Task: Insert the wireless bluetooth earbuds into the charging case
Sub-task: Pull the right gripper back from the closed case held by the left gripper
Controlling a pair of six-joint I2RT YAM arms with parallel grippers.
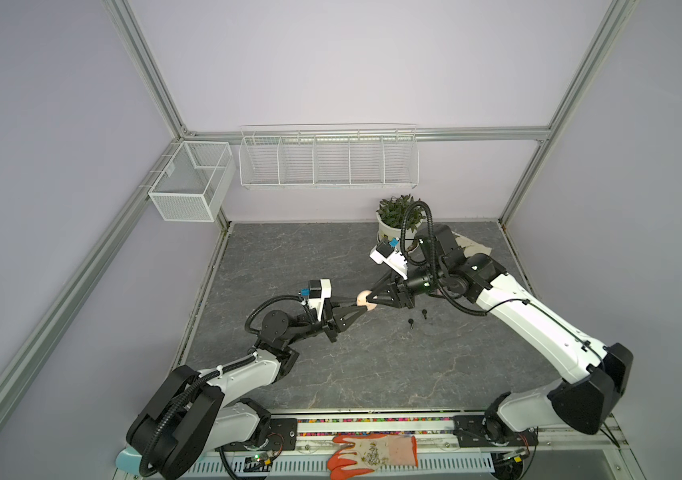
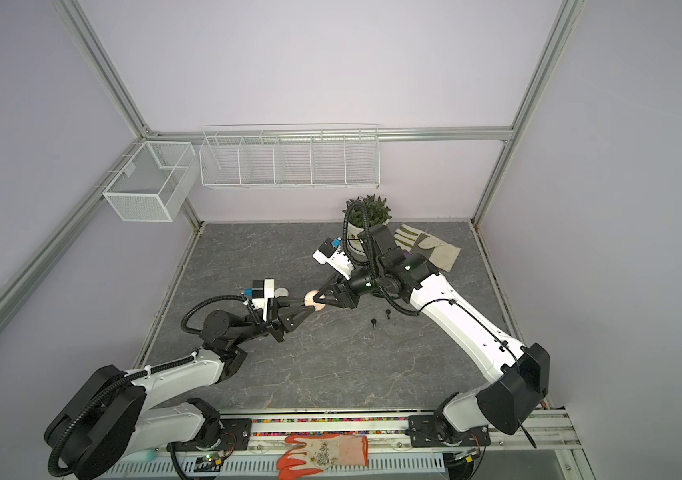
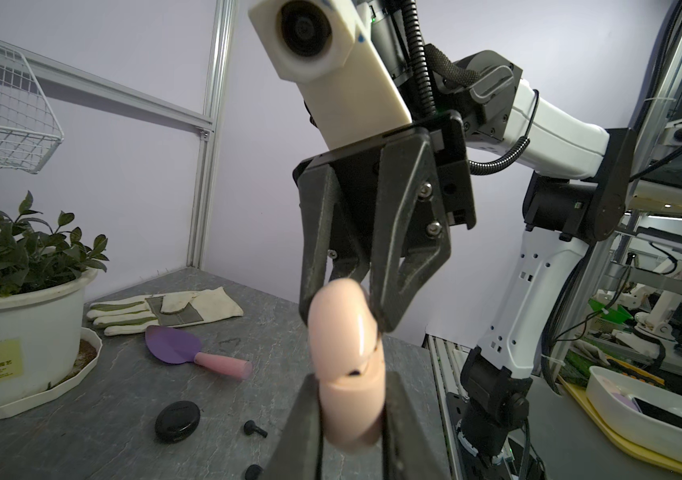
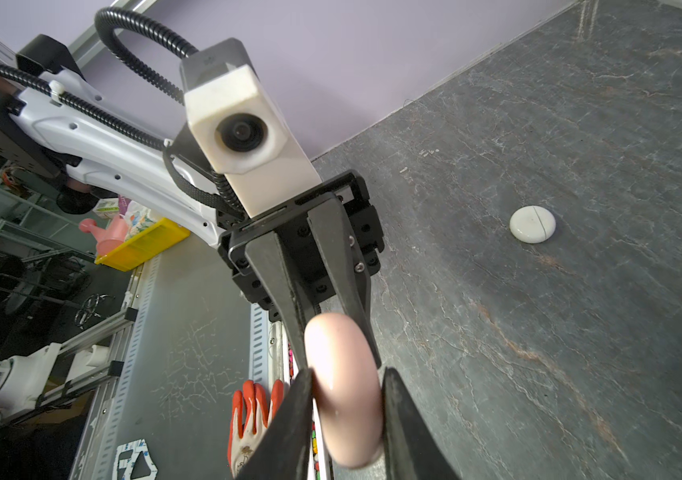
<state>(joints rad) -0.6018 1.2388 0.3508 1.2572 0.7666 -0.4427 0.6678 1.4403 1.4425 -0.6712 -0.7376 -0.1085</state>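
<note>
Opening step, apparently: left gripper [image 3: 349,409] and right gripper [image 4: 345,411] both clamp the pink case [image 3: 345,332]; next, you swing its lid open.

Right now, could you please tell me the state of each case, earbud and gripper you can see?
pink case: held off the table, halves slightly ajar at the seam.
left gripper: jaws shut on the pink case.
right gripper: jaws shut on the pink case's other half.
black case: closed, on the table.
white case: closed, on the table.
black earbuds: loose on the table, uncased.
</note>
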